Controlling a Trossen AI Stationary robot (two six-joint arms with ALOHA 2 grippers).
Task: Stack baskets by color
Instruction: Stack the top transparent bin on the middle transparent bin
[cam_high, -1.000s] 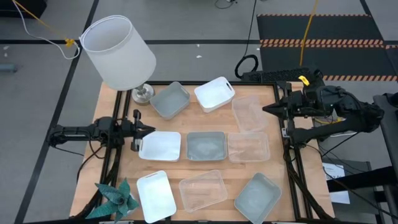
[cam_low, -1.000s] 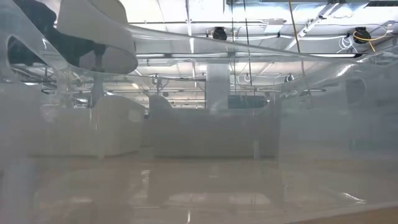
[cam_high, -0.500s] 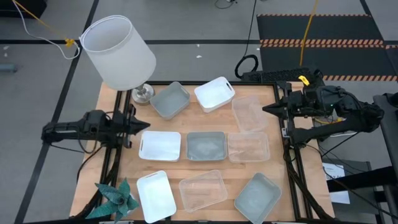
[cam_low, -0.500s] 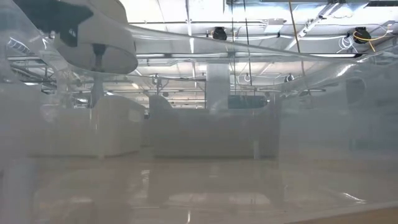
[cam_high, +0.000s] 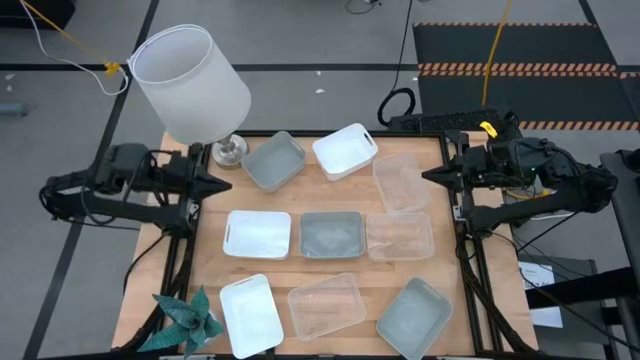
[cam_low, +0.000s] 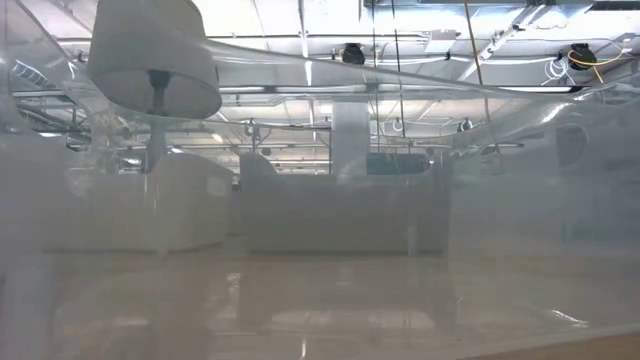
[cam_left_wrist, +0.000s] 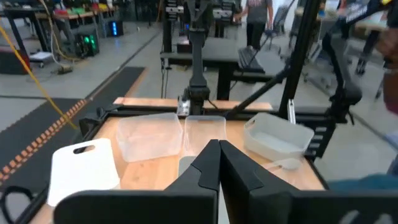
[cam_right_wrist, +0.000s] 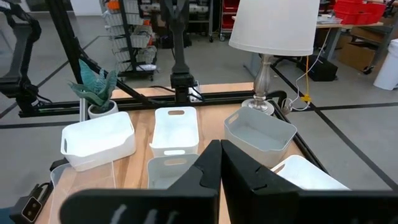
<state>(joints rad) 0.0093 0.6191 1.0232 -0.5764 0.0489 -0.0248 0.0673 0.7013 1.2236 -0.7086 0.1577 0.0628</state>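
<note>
Nine baskets lie flat on the wooden table in three rows. The far row holds a grey-blue one (cam_high: 273, 160), a white one (cam_high: 345, 151) and a clear one (cam_high: 402, 181). The middle row has white (cam_high: 258, 234), grey-blue (cam_high: 331, 234) and clear (cam_high: 399, 236). In the near row are white (cam_high: 250, 314), clear (cam_high: 326, 305) and grey-blue (cam_high: 414, 317). My left gripper (cam_high: 222, 183) is shut and empty, raised over the table's left edge and pointing right. My right gripper (cam_high: 425, 175) is shut and empty, raised over the right edge and pointing left.
A lamp with a big white shade (cam_high: 190, 85) stands on its metal foot (cam_high: 230, 150) at the far left corner. A small teal plant (cam_high: 185, 320) is at the near left corner. The low view looks through a clear basket's wall (cam_low: 330, 250).
My left gripper has risen from beside the left end of the middle-row white basket and now stands high over the table's left edge. It still points right. In the low view the dark arm has gone up out of the picture. No basket has moved.
</note>
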